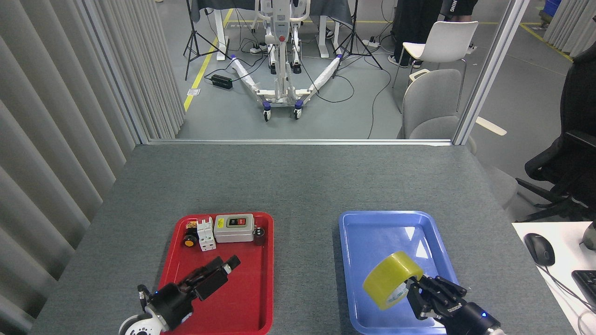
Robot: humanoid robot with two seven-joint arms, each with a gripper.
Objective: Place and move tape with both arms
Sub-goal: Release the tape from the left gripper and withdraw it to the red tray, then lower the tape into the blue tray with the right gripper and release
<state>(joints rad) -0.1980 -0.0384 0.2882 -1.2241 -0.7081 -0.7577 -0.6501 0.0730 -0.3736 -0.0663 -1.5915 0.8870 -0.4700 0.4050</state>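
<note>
We've got the tape (392,279) clamped in our right hand (424,298), roll tilted, held just off the hand's far-left side, over the blue tray (354,232). Looks airborne, not set down yet. Left hand (222,267) hovers over the red tray (260,298), nothing in its fingers, can't tell if they're open or fully closed. Switch box (233,228) & small parts sit beyond the left hand. Our read: pickup done, placing in blue tray left, then the left-arm move.
</note>
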